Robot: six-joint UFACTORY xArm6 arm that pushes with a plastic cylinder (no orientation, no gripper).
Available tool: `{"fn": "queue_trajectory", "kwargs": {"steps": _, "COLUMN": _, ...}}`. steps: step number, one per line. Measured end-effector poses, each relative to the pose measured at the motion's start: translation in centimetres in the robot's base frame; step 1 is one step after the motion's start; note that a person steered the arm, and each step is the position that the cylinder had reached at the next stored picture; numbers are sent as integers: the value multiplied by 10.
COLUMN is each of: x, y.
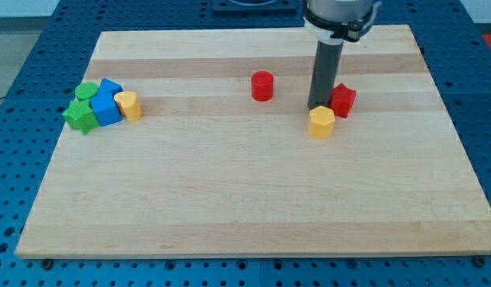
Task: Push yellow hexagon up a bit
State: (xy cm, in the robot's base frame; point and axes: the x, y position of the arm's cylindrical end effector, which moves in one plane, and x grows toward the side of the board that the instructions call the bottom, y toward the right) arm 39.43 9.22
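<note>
The yellow hexagon (321,123) lies on the wooden board (253,199), right of centre. My tip (317,108) stands right at the hexagon's top edge, touching or nearly touching it. A red star-shaped block (343,100) sits just to the right of the rod, up and right of the hexagon.
A red cylinder (262,85) stands left of the rod. At the view's left is a cluster: a yellow block (129,104), two blue blocks (105,109) (110,87), a green star (80,116) and a green round block (87,90).
</note>
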Motion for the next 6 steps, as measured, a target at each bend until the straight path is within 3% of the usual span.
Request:
{"fn": "queue_trajectory", "kwargs": {"steps": 1, "x": 22, "y": -19}}
{"fn": "queue_trajectory", "kwargs": {"steps": 2, "x": 53, "y": -5}}
{"fn": "queue_trajectory", "kwargs": {"steps": 3, "x": 58, "y": 35}}
{"fn": "queue_trajectory", "kwargs": {"steps": 4, "x": 60, "y": 2}}
{"fn": "queue_trajectory", "kwargs": {"steps": 5, "x": 98, "y": -39}}
{"fn": "queue_trajectory", "kwargs": {"steps": 6, "x": 130, "y": -2}}
